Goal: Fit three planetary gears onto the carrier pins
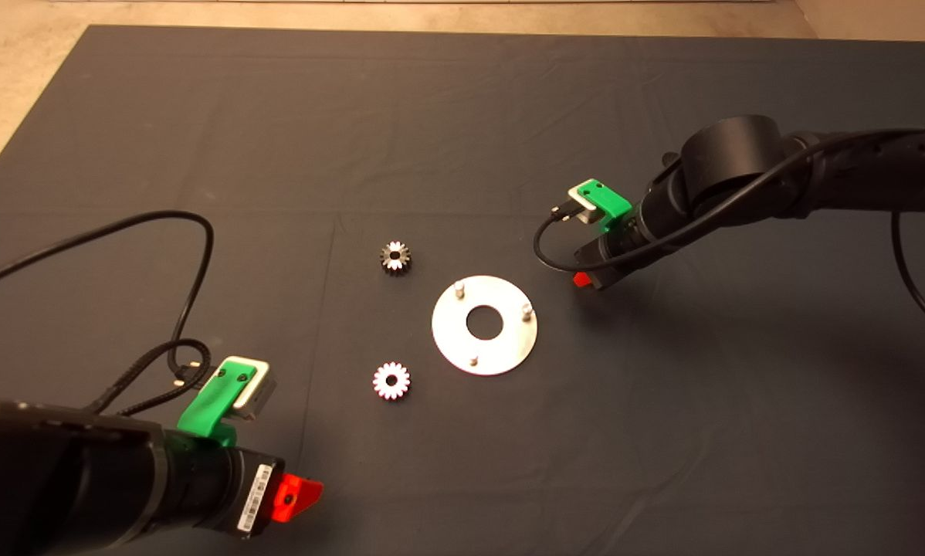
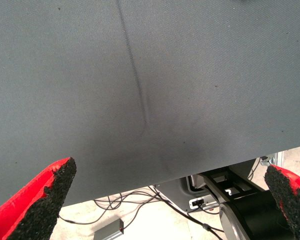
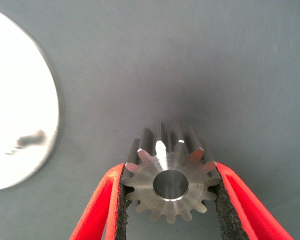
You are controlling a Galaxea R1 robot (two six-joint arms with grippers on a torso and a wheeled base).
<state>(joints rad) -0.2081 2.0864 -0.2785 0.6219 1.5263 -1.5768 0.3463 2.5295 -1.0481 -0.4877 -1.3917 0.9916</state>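
The shiny carrier disc (image 1: 501, 357) lies mid-mat with its three carrier pins (image 1: 458, 289) upright and bare. Two planetary gears rest on the mat left of it: a dark one (image 1: 394, 255) farther back and a bright one (image 1: 391, 381) nearer the front. My right gripper (image 1: 584, 279) hovers just right of the disc. In the right wrist view it (image 3: 169, 169) is shut on a third gear (image 3: 170, 182), pads pressing the teeth on both sides, with the disc's rim (image 3: 20, 100) beside it. My left gripper (image 1: 299, 496) waits at the lower left, open (image 2: 167, 200).
A black cable (image 1: 192, 255) loops over the mat's left side above the left arm. The left wrist view shows the mat's edge, with floor cables and a dark stand (image 2: 230, 200) beyond it.
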